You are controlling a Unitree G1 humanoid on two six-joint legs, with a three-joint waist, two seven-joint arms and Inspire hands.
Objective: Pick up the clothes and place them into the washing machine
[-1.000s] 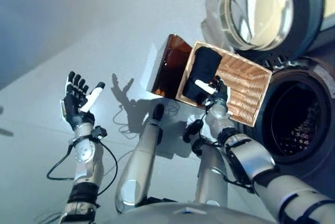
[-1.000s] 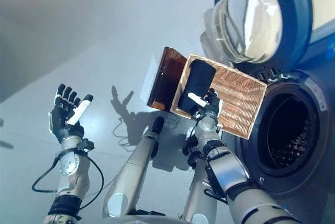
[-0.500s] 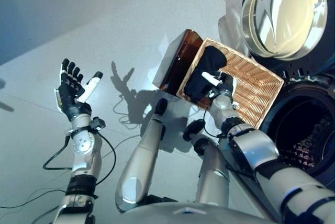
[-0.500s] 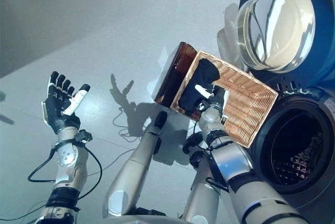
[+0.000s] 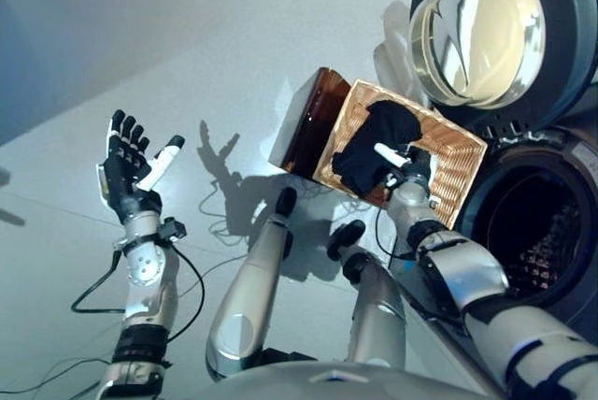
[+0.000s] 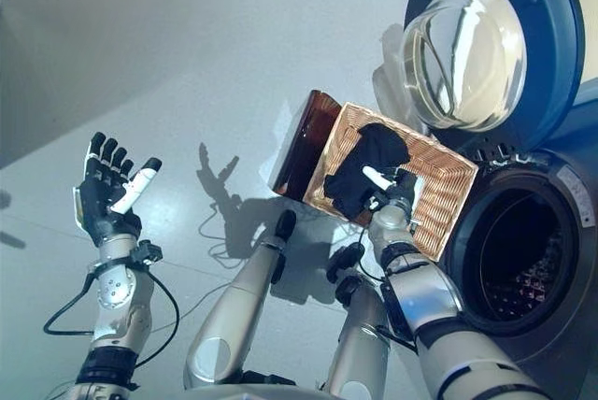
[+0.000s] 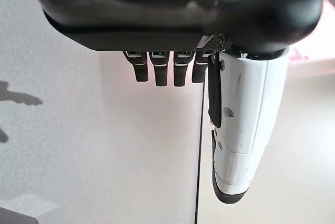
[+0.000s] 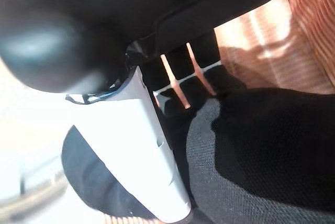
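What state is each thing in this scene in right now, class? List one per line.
Washing machine door: swung open.
Drum: open, dark; contents cannot be made out.
Wicker basket: holds the black garment.
Black garment: crumpled, pinched by the right hand.
Right hand: shut on the garment.
Left hand: open, empty, raised.

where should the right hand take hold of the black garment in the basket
Probably the bunched near edge of the black garment, coming from above. It lies crumpled in the wicker basket, whose walls block a sideways reach, and the right hand is already at that edge.
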